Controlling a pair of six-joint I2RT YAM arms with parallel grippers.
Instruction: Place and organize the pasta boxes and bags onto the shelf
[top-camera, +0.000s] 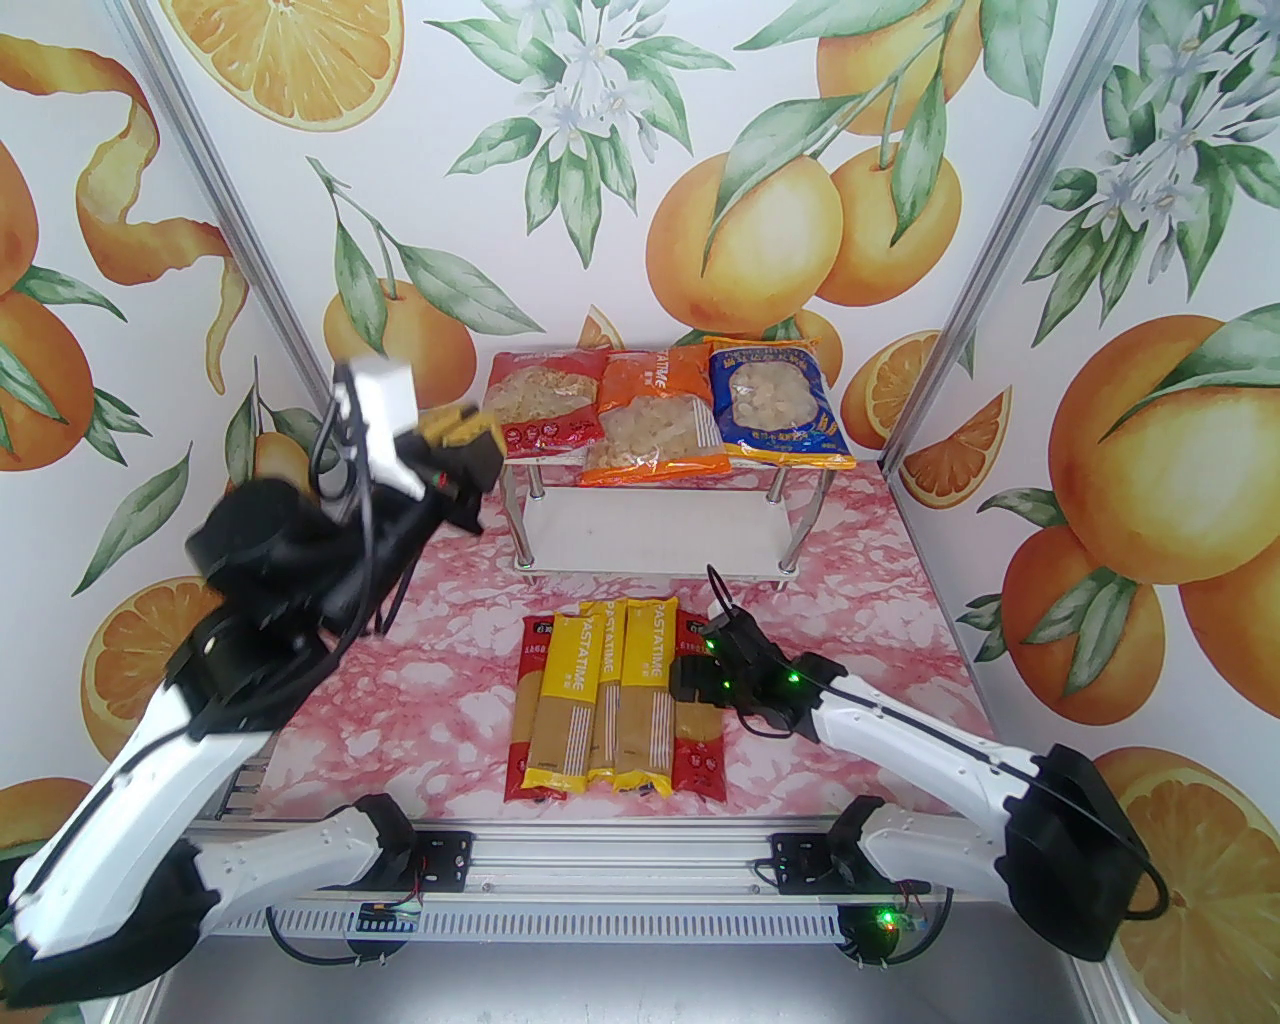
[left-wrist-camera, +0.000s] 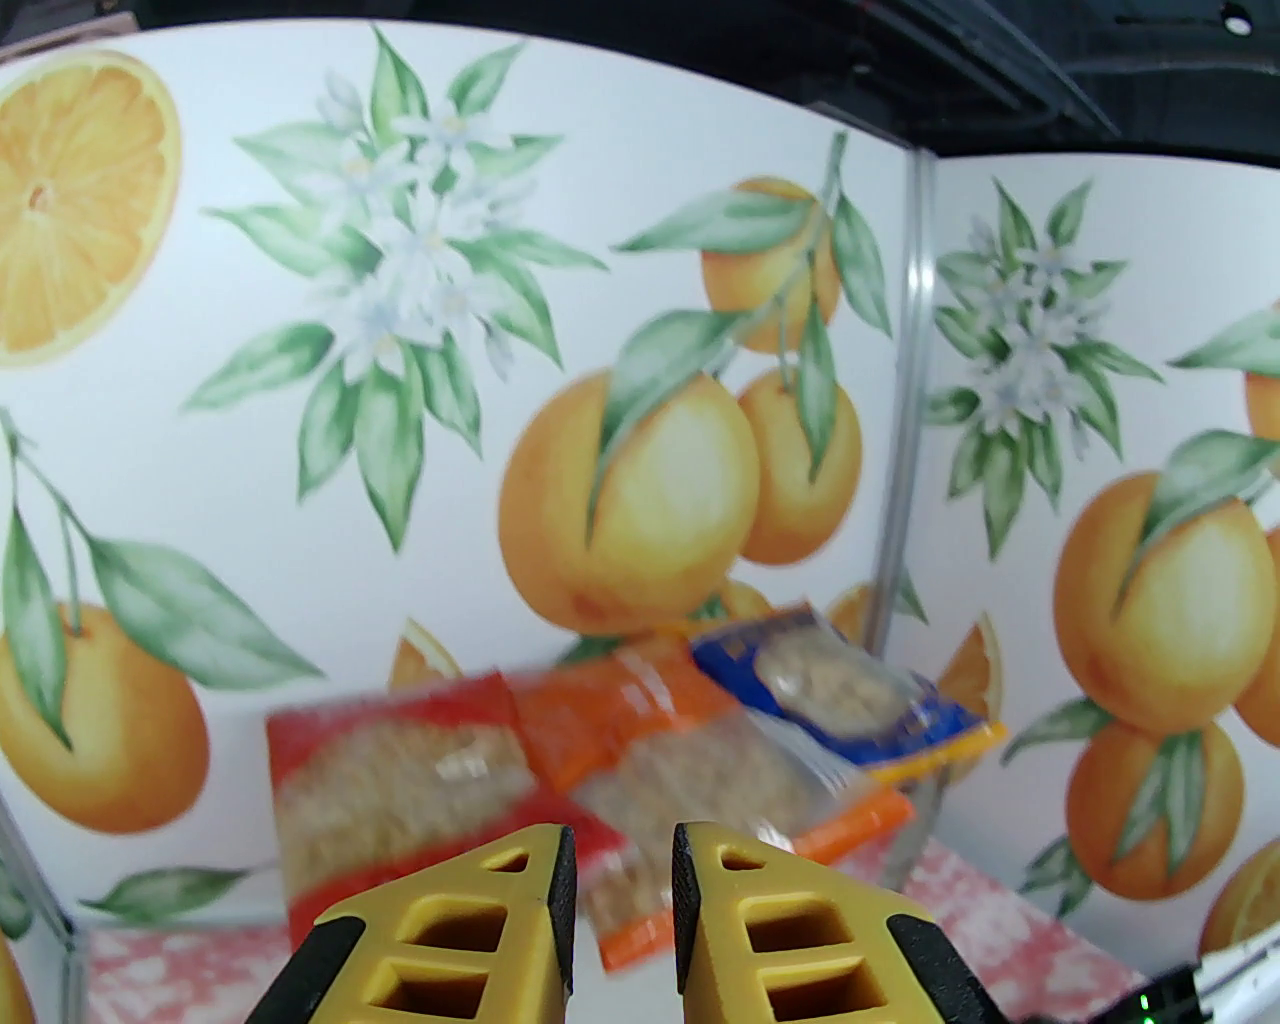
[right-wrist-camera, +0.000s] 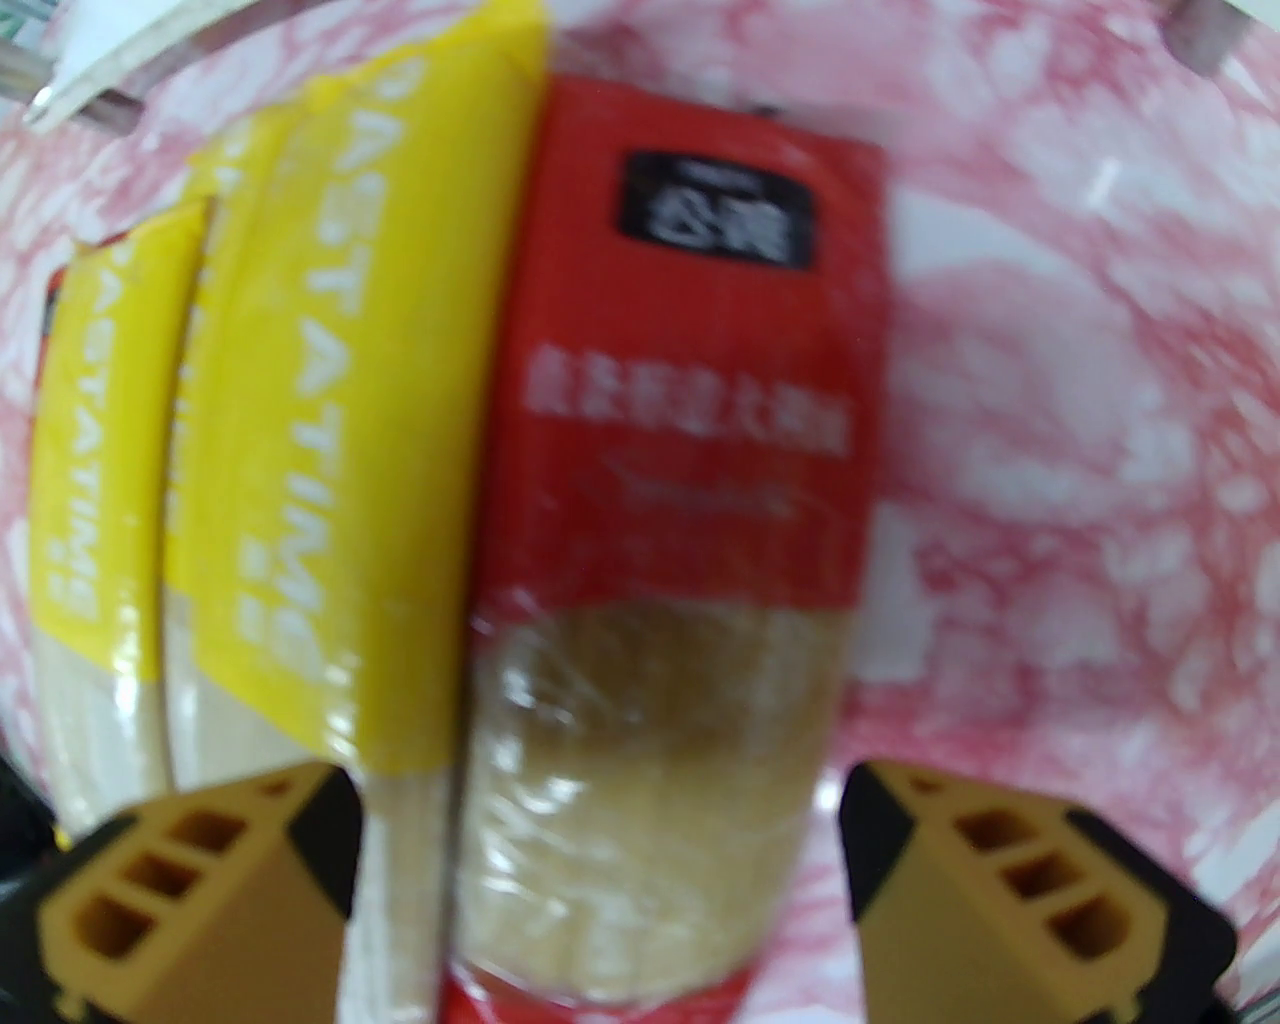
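Note:
On the top board of the shelf (top-camera: 650, 530) lie a red bag (top-camera: 545, 400), an orange bag (top-camera: 655, 425) and a blue bag (top-camera: 775, 400), side by side. My left gripper (top-camera: 465, 425) hovers at the shelf's left end beside the red bag. In the left wrist view its fingers (left-wrist-camera: 622, 840) stand a narrow gap apart with nothing between them, facing the red bag (left-wrist-camera: 400, 780). Yellow spaghetti packs (top-camera: 565, 700) lie on the table between two red packs (top-camera: 697, 745). My right gripper (right-wrist-camera: 597, 800) is open, straddling the right red pack (right-wrist-camera: 690, 450).
The shelf's lower board is bare white. Chrome legs (top-camera: 520, 520) stand at its corners. The pink marbled table (top-camera: 420, 680) has free room left and right of the spaghetti packs. Printed walls close in the back and both sides.

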